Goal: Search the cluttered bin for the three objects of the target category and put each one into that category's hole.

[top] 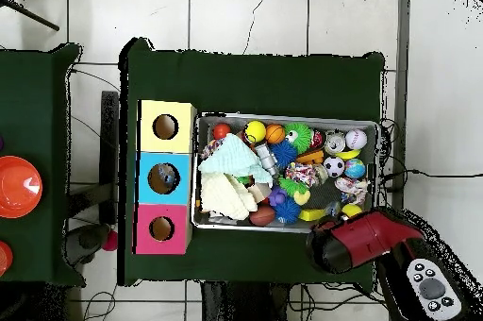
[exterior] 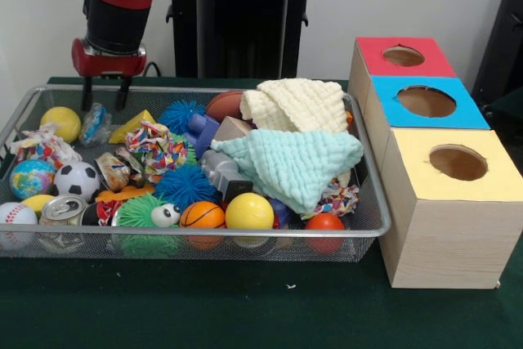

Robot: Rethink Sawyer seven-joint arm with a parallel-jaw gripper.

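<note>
We see the end effector (exterior: pixel 105 92) hanging open and empty over the far corner of the wire bin (exterior: pixel 372 230), just beside the yellow ball (exterior: pixel 61 123). The bin sits on the desk (exterior: pixel 245 308) touching the box (exterior: pixel 453 210) with three holes; two cloths (exterior: pixel 294 161) cover its box-side half.

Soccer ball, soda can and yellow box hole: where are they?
Soccer ball (exterior: pixel 77 179), front view, its white middle.
Soda can (exterior: pixel 63 208), front view, its silver top.
Yellow box hole (exterior: pixel 458 162), front view, the dark opening.
</note>
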